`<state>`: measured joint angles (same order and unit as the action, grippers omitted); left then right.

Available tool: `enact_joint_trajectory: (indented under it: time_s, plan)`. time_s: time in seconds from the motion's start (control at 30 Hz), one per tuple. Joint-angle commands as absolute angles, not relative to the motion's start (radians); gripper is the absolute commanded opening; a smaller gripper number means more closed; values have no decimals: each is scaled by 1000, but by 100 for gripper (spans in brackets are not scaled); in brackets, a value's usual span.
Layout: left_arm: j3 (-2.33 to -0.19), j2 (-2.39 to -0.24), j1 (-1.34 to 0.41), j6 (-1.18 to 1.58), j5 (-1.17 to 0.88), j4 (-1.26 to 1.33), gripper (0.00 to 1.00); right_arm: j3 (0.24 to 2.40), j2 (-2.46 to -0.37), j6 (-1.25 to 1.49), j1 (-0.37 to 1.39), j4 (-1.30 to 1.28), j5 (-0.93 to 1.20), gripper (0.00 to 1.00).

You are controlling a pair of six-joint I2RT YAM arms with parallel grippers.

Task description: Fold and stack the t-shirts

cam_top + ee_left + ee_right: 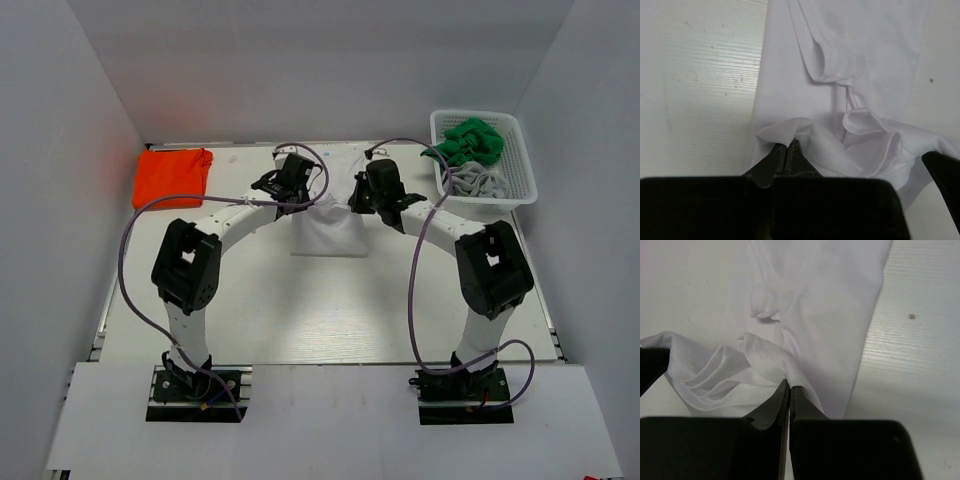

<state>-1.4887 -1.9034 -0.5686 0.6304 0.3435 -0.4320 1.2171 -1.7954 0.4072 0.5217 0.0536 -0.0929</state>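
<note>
Pinching the soft white cloth t-shirt (328,235) at mid-table, your left gripper (787,146) and right gripper (790,385) are both clamping its bunched edge, jaws pressed together.

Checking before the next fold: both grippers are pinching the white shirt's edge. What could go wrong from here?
1. The left gripper grips only a thin lip of the white t-shirt; it may slip out mid-fold.
2. Cloth between it and the right gripper is bunched and rumpled, so the fold could come out crooked.
3. The right arm's cable loops close to the basket; a wide swing might snag it.
</note>
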Motion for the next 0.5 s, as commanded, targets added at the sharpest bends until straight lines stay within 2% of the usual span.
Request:
enact_joint_trajectory:
  time_s: [0.0,0.1,0.13,0.17,0.2,0.23,0.27,0.3,0.4,0.47]
  plan:
    - [-1540,-1931,-529,609,325,-413,0,1301,-1857,397,493,81,-57,0]
    - [-1590,-1989,-502,609,278,-413,0,1359,-1925,417,474,68,-32,0]
    - [-1606,-2006,-502,595,266,-413,24,1394,-1934,416,468,69,-9,8]
    - [-1620,-2022,-491,574,252,-413,46,1405,-1956,408,454,72,-11,26]
    - [-1640,-2035,-480,560,227,-388,74,1413,-1963,403,454,78,-9,55]
    - [-1640,-2045,-480,560,227,-388,97,1430,-1968,403,448,87,23,73]
    - [-1649,-2045,-468,537,216,-373,100,1436,-1967,403,440,92,21,85]
    - [-1658,-2045,-459,537,216,-373,100,1439,-1959,400,440,95,25,90]
    - [-1677,-2017,-449,537,225,-402,100,1416,-1919,402,437,95,15,90]
    - [-1616,-1968,-449,528,212,-411,100,1352,-1895,403,437,91,20,90]
